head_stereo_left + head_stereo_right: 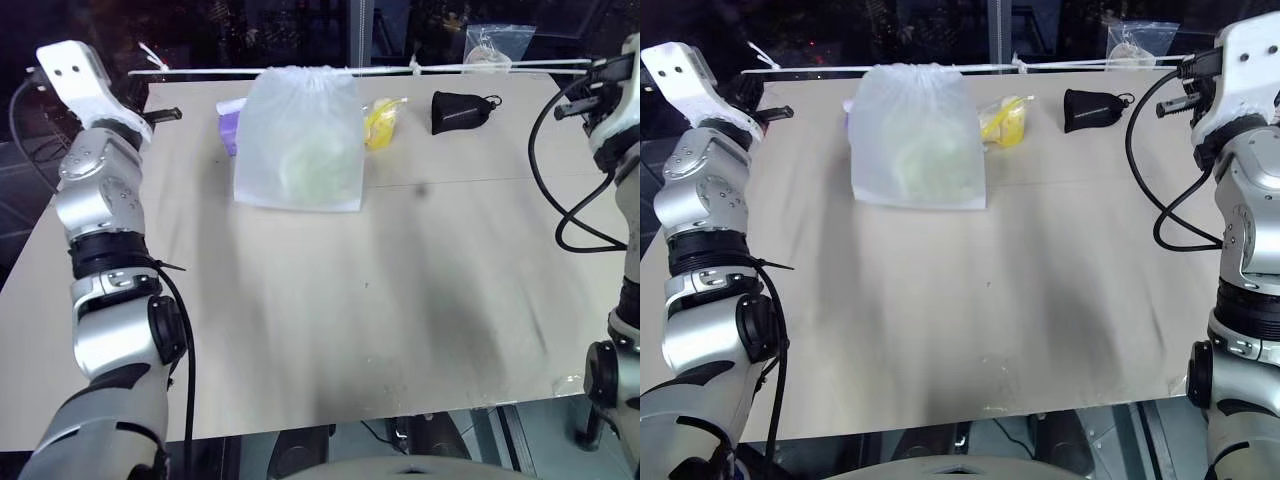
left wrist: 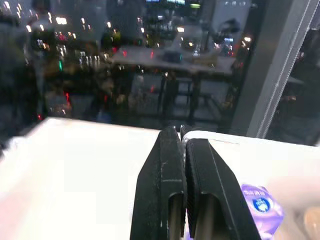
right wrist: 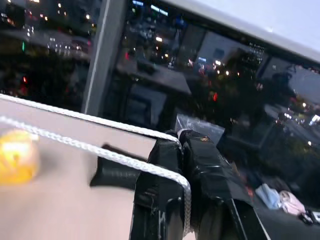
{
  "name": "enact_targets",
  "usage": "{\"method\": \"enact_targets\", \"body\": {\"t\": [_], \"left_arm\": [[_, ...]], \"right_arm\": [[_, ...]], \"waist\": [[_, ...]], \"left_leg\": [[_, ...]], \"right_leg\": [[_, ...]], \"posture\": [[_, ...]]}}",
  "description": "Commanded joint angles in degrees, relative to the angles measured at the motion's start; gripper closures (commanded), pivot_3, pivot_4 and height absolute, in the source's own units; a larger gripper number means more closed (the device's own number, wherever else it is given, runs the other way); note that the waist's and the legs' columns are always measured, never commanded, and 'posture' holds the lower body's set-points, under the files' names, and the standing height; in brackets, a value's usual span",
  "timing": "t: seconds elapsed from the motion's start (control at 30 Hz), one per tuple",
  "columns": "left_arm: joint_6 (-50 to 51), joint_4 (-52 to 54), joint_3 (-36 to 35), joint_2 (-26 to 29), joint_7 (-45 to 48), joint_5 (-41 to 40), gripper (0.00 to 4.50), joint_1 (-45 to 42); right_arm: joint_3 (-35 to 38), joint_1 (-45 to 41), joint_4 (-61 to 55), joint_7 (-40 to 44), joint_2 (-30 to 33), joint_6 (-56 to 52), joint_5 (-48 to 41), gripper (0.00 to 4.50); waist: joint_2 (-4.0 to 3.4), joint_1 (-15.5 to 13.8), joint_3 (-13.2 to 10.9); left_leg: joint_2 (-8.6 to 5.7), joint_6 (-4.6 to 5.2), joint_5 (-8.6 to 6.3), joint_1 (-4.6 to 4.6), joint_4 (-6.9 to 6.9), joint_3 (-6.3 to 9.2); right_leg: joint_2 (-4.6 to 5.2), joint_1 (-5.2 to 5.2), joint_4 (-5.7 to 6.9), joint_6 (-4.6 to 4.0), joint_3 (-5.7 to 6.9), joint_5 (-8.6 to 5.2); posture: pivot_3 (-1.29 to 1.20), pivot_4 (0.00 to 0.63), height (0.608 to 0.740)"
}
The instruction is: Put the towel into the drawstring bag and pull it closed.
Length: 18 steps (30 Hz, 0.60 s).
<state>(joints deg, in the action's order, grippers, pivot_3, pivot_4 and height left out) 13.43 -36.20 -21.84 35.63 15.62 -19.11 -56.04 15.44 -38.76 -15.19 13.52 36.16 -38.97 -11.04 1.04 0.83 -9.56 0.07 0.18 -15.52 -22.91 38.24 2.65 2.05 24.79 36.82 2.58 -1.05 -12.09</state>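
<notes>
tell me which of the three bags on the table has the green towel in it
The white mesh drawstring bag, cinched at its top, shows the towel through its fabric; the black pouch is opaque, the clear zip bag holds none.

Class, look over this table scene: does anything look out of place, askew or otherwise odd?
Nothing is spilled or damaged. One odd sight: the bag hangs upright from its cords, stretched taut between the left tool and right tool, mouth gathered shut, the towel showing faintly green inside.
</notes>
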Motion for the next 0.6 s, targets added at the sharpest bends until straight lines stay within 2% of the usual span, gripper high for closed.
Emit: {"method": "enact_targets", "body": {"t": [0.03, 0.1, 0.2, 0.3, 0.4, 0.43, 0.5, 0.53, 0.6], "left_arm": [[4.57, 10.37, -0.41, 0.15, 11.43, -7.27, 4.45, 5.54], [8.94, 20.23, 4.06, -0.02, 19.46, -9.97, 4.45, 14.11], [13.02, 30.49, 9.96, 0.04, 25.45, -10.71, 4.45, 24.44], [9.80, 36.12, 16.20, -0.58, 27.32, -6.14, 4.45, 33.11], [11.45, 37.95, 16.86, 1.17, 31.88, -7.74, 4.45, 38.13], [11.04, 38.57, 16.59, 1.86, 33.82, -8.26, 3.93, 39.46], [10.76, 40.73, 15.45, 4.46, 37.55, -9.02, 3.22, 43.46], [10.10, 41.75, 15.13, 6.11, 39.75, -8.98, 2.66, 45.69], [9.04, 43.82, 12.61, 8.95, 43.13, -9.67, 1.90, 51.98]], "right_arm": [[6.60, 3.64, -6.72, 5.45, 2.09, 0.05, -5.87, 4.50], [4.72, 9.09, -13.24, 11.05, 1.57, -2.26, -12.20, 4.50], [1.29, 16.44, -19.83, 14.65, 0.41, -5.09, -17.71, 4.50], [-6.04, 24.07, -21.84, 15.66, 0.13, -4.63, -15.97, 4.50], [-11.02, 29.06, -20.59, 17.25, -0.20, -3.40, -15.32, 4.50], [-11.83, 30.67, -20.09, 17.99, 0.20, -2.15, -14.64, 3.87], [-13.11, 36.88, -18.77, 22.42, 4.06, 1.42, -12.31, 3.13], [-12.41, 39.75, -17.74, 23.57, 4.94, 2.88, -11.77, 2.51], [-8.29, 47.15, -16.67, 26.81, 6.18, 6.72, -12.35, 1.69]], "waist": [[-0.01, 0.00, 0.01], [-0.03, 0.18, 0.03], [-0.03, 0.55, 0.03], [-0.02, 0.55, 0.02], [0.00, 0.33, 0.02], [0.01, 0.29, 0.01], [-0.01, 0.12, -0.02], [-0.01, 0.00, -0.01], [0.00, -0.02, -0.01]], "left_leg": [[0.00, 0.00, 0.00, 0.00, -0.01, -0.03], [0.05, -0.01, 0.01, 0.04, -0.02, -0.15], [0.22, 0.03, -0.02, 0.14, -0.06, -0.29], [0.25, 0.27, -0.16, 0.23, 0.03, -0.31], [0.20, 0.29, -0.14, 0.38, 0.10, -0.40], [0.23, 0.29, -0.13, 0.49, 0.13, -0.46], [0.28, 0.29, -0.13, 0.87, 0.14, -0.50], [0.30, 0.29, -0.13, 1.12, 0.11, -0.54], [0.33, 0.29, -0.14, 1.19, 0.12, -0.55]], "right_leg": [[0.01, 0.00, 0.00, 0.00, -0.02, 0.00], [0.01, -0.03, 0.01, 0.03, -0.12, -0.02], [-0.05, -0.02, 0.02, 0.03, -0.27, -0.03], [-0.03, -0.03, 0.02, 0.02, -0.28, -0.03], [-0.11, -0.10, 0.05, -0.09, -0.40, 0.03], [-0.17, -0.18, 0.05, -0.12, -0.42, 0.05], [-0.24, -0.53, 0.04, -0.20, -0.42, 0.02], [-0.23, -0.76, 0.01, -0.31, -0.44, -0.14], [-0.22, -0.89, -0.05, -0.21, -0.44, -0.22]], "posture": [[0.00, 0.150, 0.740], [0.00, 0.150, 0.740], [0.00, 0.150, 0.740], [0.00, 0.150, 0.740], [0.00, 0.150, 0.740], [0.00, 0.150, 0.740], [0.00, 0.150, 0.740], [0.00, 0.150, 0.740], [0.00, 0.150, 0.740]]}}
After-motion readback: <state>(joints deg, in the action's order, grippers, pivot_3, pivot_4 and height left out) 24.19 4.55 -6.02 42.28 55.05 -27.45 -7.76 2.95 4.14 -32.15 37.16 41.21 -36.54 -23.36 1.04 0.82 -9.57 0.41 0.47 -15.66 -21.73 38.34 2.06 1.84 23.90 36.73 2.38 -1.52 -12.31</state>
